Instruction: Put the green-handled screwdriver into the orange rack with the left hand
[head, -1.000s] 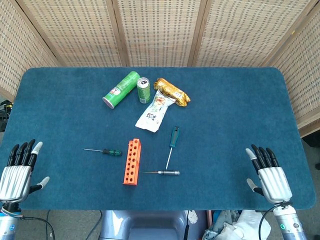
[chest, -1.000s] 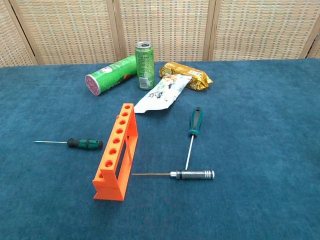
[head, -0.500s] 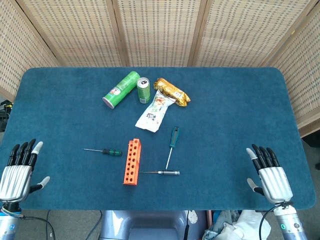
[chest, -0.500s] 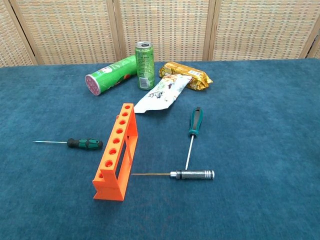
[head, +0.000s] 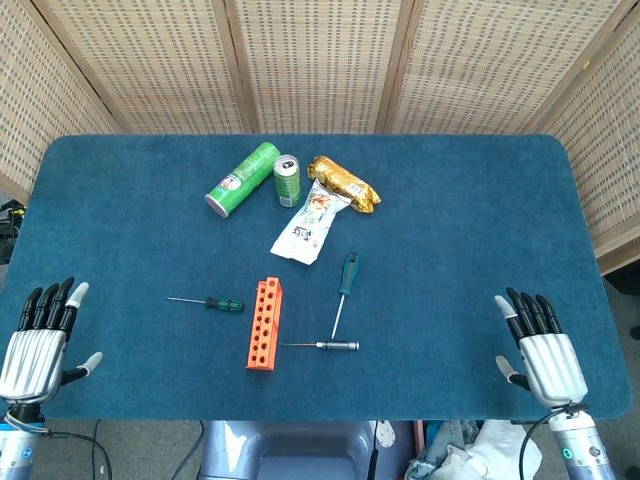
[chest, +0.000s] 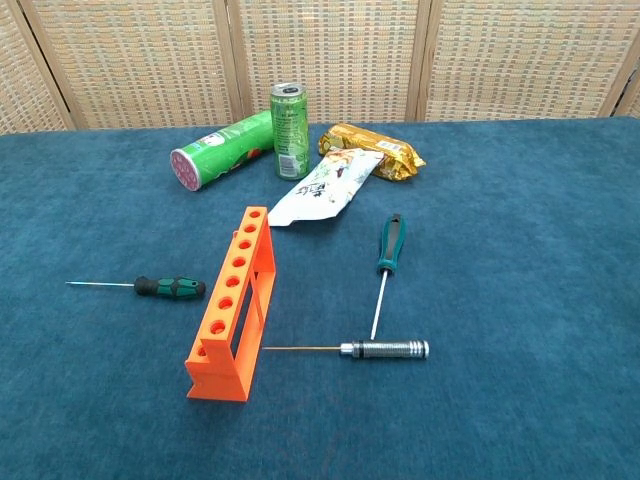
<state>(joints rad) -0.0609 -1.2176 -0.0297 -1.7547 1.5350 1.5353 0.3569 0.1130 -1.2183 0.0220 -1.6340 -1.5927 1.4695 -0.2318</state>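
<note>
From the head view, your left hand (head: 35, 345) is empty, fingers spread, at the table's near-left edge, well apart from the green-handled screwdriver (head: 222, 304) beside the orange rack (head: 264, 324). Your right hand (head: 540, 350) likewise holds nothing. The chest view shows neither hand; the screwdriver lies flat, left of the rack.

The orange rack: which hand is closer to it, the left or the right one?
Left. The left hand is open at the table's near-left edge, left of the rack. The right hand is open at the near-right edge, somewhat farther away.
</note>
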